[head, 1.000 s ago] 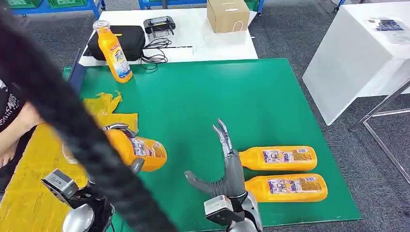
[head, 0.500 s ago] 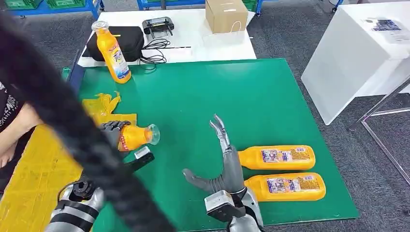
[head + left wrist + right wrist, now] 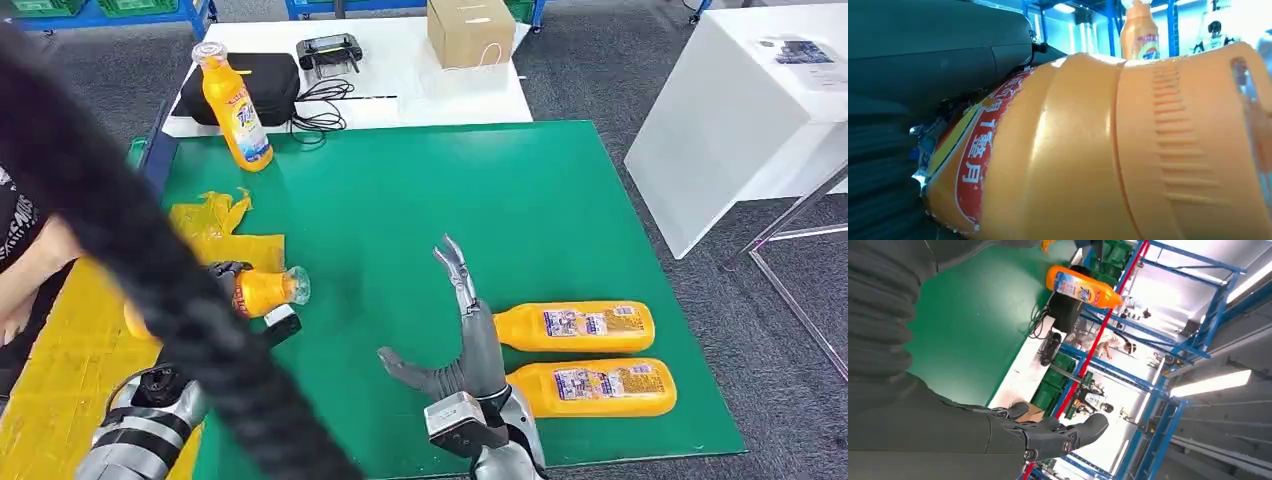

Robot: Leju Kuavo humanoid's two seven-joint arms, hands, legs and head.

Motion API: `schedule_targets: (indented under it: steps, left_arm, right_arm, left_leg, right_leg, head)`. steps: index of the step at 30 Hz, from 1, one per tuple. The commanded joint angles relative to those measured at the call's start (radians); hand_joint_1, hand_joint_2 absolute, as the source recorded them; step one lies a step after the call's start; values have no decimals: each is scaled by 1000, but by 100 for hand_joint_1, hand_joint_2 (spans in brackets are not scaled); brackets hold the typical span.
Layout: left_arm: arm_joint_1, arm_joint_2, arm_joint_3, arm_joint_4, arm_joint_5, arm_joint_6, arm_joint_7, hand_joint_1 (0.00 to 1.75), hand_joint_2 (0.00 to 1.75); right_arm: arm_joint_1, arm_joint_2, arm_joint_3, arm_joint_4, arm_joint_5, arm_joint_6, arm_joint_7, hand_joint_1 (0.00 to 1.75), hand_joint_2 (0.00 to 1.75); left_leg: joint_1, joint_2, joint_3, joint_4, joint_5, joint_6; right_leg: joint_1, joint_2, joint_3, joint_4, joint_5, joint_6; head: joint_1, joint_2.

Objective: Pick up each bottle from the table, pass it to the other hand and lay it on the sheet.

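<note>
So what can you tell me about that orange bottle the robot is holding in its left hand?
The held bottle looks like glossy orange plastic, with a red and yellow printed label and a ribbed neck leading to a clear cap. It is held roughly on its side, cap pointing toward the green mat, over the edge of the yellow sheet. The left hand grips its body, dark fingers wrapped over it. A thick black cable crosses its body in the head view, and whether it rests on the sheet is unclear.

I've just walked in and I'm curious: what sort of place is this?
Probably a robot test area in a warehouse-like hall: blue metal racks holding green crates, grey carpet floor, and a green table set with orange bottles.
</note>
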Motion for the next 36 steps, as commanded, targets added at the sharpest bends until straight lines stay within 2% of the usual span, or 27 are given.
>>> schedule_targets:
  steps: [1, 4, 5, 6, 21, 24, 25, 31, 36]
  left_arm:
    - [-114, 13, 60, 257, -61, 84, 53, 175, 175]
    - [-110, -4, 94, 270, -31, 84, 22, 175, 175]
    - [-104, -7, 109, 268, -12, 85, 0, 44, 175]
    - [-101, -6, 111, 266, -12, 88, -3, 0, 175]
    - [-75, 5, 132, 309, -14, 14, 3, 0, 175]
    - [-69, 1, 136, 323, -5, 5, -10, 0, 175]
    - [-65, -1, 140, 319, 3, 23, -27, 0, 175]
    - [-54, -8, 169, 308, 51, 37, -60, 0, 175]
    - [-24, -29, 228, 238, 195, 41, -172, 0, 175]
  right_arm:
    - [-27, -28, 13, 8, -6, -4, 9, 0, 175]
    - [-33, -28, 19, 15, -7, -2, 11, 0, 175]
    - [-35, -28, 20, 18, -8, -3, 12, 0, 175]
    - [-36, -28, 21, 19, -8, -2, 12, 0, 175]
    - [-67, -27, 22, 44, -8, 25, 19, 0, 175]
    - [-73, -27, 23, 50, -8, 31, 21, 0, 175]
    - [-75, -27, 23, 53, -7, 33, 23, 0, 175]
    - [-75, -30, 22, 54, -6, 33, 22, 0, 175]
    - [-67, -34, 13, 44, -3, 21, 19, 0, 175]
  left_leg:
    - [2, 2, 3, 1, -2, -1]
    - [2, 1, 4, 0, -1, 0]
    - [2, 0, 5, 1, -2, 0]
    - [2, 0, 3, 0, -1, 0]
    - [3, 3, 6, 0, -3, -1]
    - [1, 1, 3, -1, -1, 0]
    - [3, 2, 7, 0, -3, -1]
    - [2, 2, 5, -1, -1, 0]
    - [1, 1, 4, -1, -1, 0]
  right_leg:
    - [3, 1, 4, -1, 0, -1]
    - [2, -1, 4, -1, -1, -1]
    - [2, -1, 5, -1, -1, -1]
    - [1, -1, 3, -1, -1, -1]
    - [3, 1, 6, -2, -1, -1]
    - [1, 0, 3, -1, 0, -1]
    - [4, 1, 8, -3, -2, -1]
    - [2, 1, 5, -2, 0, -1]
    - [1, 1, 4, -2, 0, 0]
  head:
    - [0, 0]
    - [0, 0]
    - [0, 0]
    - [0, 0]
    - [0, 0]
    - [0, 0]
    - [0, 0]
    - [0, 0]
    - [0, 0]
